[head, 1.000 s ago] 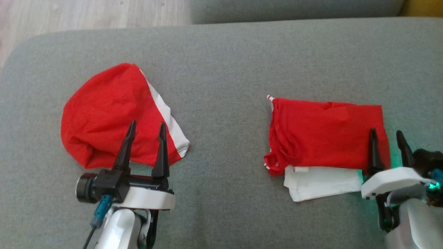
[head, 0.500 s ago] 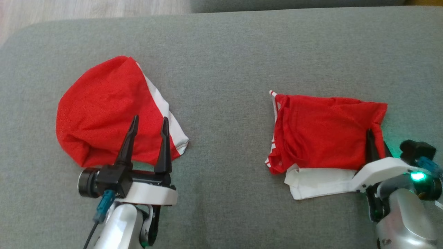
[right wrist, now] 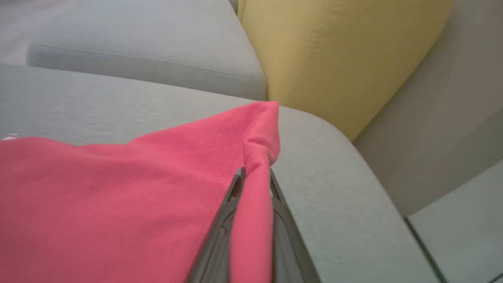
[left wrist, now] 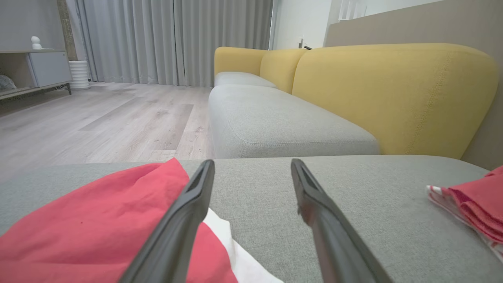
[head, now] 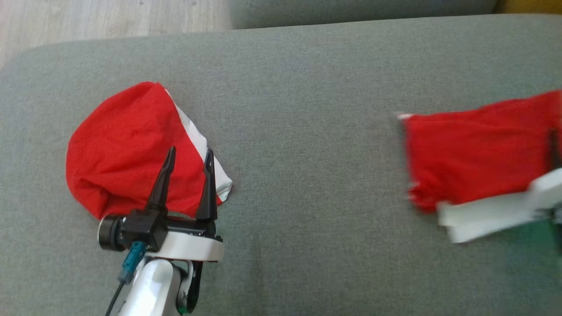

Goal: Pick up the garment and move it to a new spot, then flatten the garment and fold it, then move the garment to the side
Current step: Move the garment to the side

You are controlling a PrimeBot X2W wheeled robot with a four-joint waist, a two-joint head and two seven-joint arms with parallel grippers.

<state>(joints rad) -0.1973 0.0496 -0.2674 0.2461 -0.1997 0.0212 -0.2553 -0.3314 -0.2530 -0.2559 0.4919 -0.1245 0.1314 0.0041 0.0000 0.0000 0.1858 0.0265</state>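
Since the earlier frame the folded garment [head: 474, 158] has slid rightward across the cushion [head: 307, 87], its right edge pinched in the right gripper [right wrist: 255, 177], so drag low and steadily to preserve the folds, left gripper [head: 189, 156] parked with fingers apart.

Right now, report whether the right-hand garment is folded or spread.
Folded: the red garment forms a compact block, a white layer sticking out under its near edge. Blur hides finer creases.
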